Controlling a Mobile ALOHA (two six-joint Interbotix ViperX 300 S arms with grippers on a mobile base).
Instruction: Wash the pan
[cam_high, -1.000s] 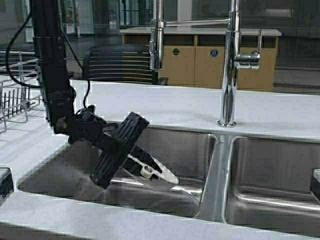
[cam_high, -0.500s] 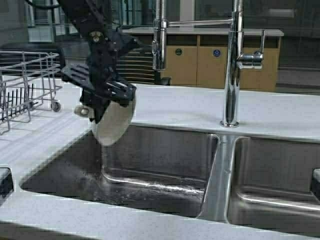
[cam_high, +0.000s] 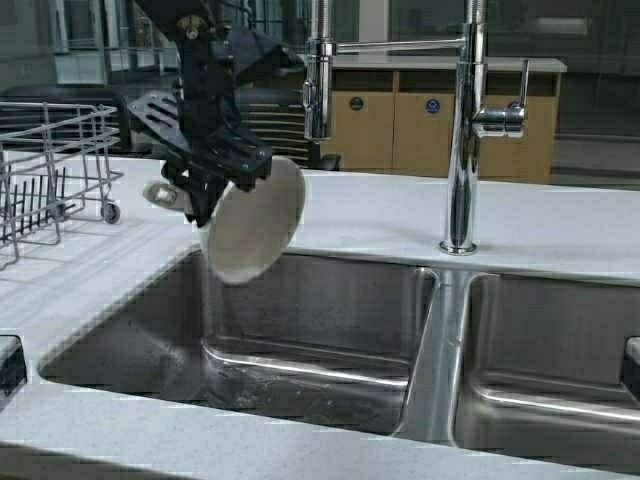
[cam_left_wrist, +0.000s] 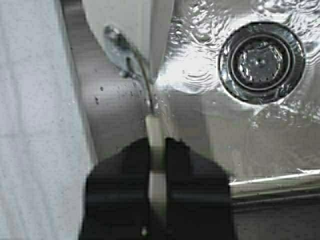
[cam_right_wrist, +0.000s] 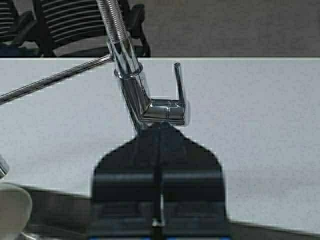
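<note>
The pan (cam_high: 255, 225), small, round and off-white, hangs tilted on edge above the left sink basin (cam_high: 300, 340). My left gripper (cam_high: 200, 190) is shut on its short handle (cam_left_wrist: 156, 137), which sits pinched between the two black fingers (cam_left_wrist: 185, 170). In the left wrist view the pan's underside (cam_left_wrist: 130, 20) shows over the wet basin floor and the drain (cam_left_wrist: 261, 61). My right gripper (cam_right_wrist: 159, 130) is shut and empty, held low in front of the faucet's lever (cam_right_wrist: 167, 110), apart from it.
A tall chrome faucet (cam_high: 460, 130) stands on the counter between the two basins, and a spring spray faucet (cam_high: 316, 70) hangs near the pan. A wire dish rack (cam_high: 50, 170) stands on the left counter. The right basin (cam_high: 550, 360) is beside the left one.
My left arm has lifted the pan by its handle from the floor of the left basin up above the sink. In the last half second it rose a little more and swung right.
</note>
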